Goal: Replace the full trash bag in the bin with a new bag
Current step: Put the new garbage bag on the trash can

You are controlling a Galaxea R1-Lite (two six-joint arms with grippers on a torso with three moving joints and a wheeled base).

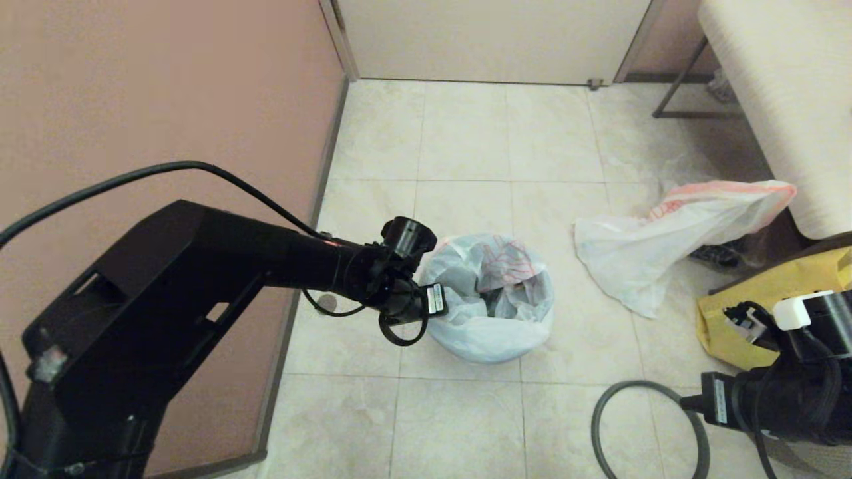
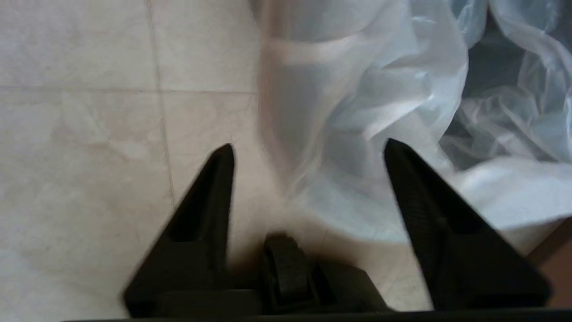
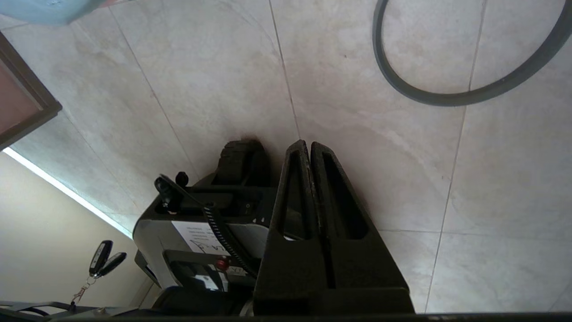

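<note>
Left hand (image 2: 308, 145) spread wide, empty, low beside the full trash bag (image 1: 489, 332), one fingertip over bare floor (image 1: 466, 146) tile, the other over the film folded down outside. Plastic between the fingers, not yet gripped. Bag seated in the bin, mouth turned out and draped so far down that the bin itself stays hidden; red print visible inside, contents too dim to make out.

Likely next: close on a fold of that draped film and lift. Risks, judged from here:

- Shutting on air, or on a single thin layer. Slippery, loose film; a shallow bite would slide free on the pull.
- Tearing. Thin plastic, gripped at one spot and carrying lumpy weight, could rip and spill.
- Dragging or tipping the light bin, if the film clings to the rim while only one side gets pulled.
- Crowding the wall (image 1: 166, 80) close at the left arm's side; little room for a wide swing.

Further out: grey ring (image 3: 378, 40) lying loose on the floor near the right arm, easy to snag or nudge. New bag (image 1: 665, 246) limp on the floor well apart to the right, beside a yellow fabric bag (image 1: 765, 313). Right hand (image 3: 306, 143) pressed together, empty, parked low at the right.
</note>
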